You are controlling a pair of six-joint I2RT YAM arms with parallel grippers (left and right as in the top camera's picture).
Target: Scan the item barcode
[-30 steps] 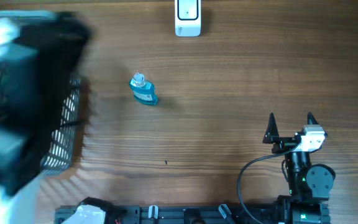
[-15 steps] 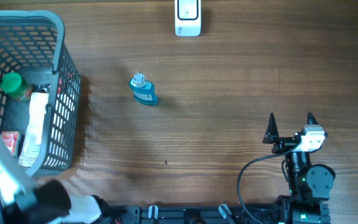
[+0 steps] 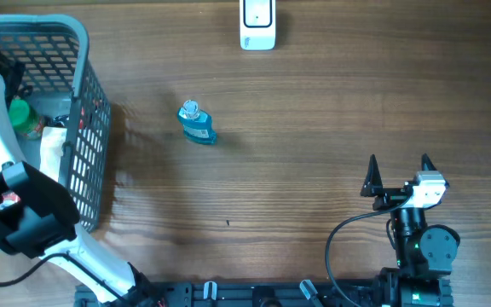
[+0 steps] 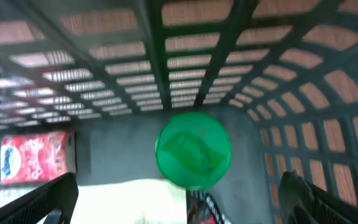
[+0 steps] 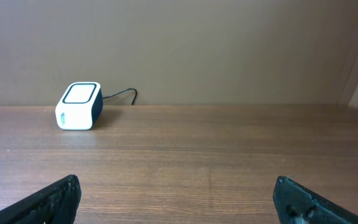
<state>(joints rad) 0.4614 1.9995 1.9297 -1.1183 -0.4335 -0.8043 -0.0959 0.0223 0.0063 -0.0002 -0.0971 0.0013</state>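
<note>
Left gripper (image 4: 179, 194) hangs inside the grey basket (image 3: 82, 51) at the upper left of the overhead view, jaws spread wide and empty. Mid-frame in its wrist view is a green-capped bottle (image 4: 193, 149), with a red packet (image 4: 35, 155) to its left. That shot's blurry, so the white thing beneath might be a box. A small blue bottle (image 3: 198, 124) stands left of centre, well apart from the white scanner (image 3: 257, 24) at the top edge. Right gripper (image 3: 399, 162) sits lower right, also wide and empty.

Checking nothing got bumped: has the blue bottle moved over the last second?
No. The blue bottle lies in the same spot, below and left of the scanner, in the overhead view.
</note>
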